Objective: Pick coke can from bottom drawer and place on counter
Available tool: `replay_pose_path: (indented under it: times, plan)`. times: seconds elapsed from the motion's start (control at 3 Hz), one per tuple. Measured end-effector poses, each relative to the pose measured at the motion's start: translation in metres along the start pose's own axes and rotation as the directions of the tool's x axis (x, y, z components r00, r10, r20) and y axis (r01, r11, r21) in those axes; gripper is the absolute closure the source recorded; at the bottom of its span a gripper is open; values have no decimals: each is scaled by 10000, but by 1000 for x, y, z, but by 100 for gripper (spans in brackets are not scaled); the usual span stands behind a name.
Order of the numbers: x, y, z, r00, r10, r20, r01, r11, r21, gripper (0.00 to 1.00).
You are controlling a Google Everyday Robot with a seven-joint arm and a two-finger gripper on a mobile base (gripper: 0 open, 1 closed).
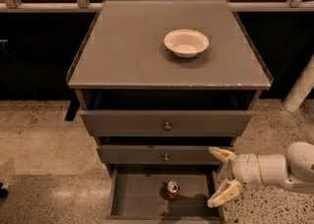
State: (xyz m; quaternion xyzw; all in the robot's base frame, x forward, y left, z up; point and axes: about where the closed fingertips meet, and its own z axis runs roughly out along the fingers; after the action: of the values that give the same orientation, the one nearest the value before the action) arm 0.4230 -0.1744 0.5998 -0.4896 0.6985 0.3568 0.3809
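Note:
The coke can, red with a silver top, stands upright near the middle of the bottom drawer, which is pulled open. My gripper reaches in from the right, level with the drawer's right wall and to the right of the can, apart from it. Its two cream fingers are spread wide and hold nothing. The counter is the flat grey top of the cabinet above.
A cream bowl sits on the counter at back right of centre. Two shut drawer fronts with round knobs are above the open drawer. Speckled floor lies on both sides. A white pole stands at right.

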Motion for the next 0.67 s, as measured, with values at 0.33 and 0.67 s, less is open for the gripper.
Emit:
replay_pose_path:
  times: [0.33, 0.67]
  plan:
    - [3, 2, 1, 9999, 72, 70, -73, 9999, 142, 0]
    - [53, 10, 15, 9976, 646, -246, -634, 9968, 487, 0]
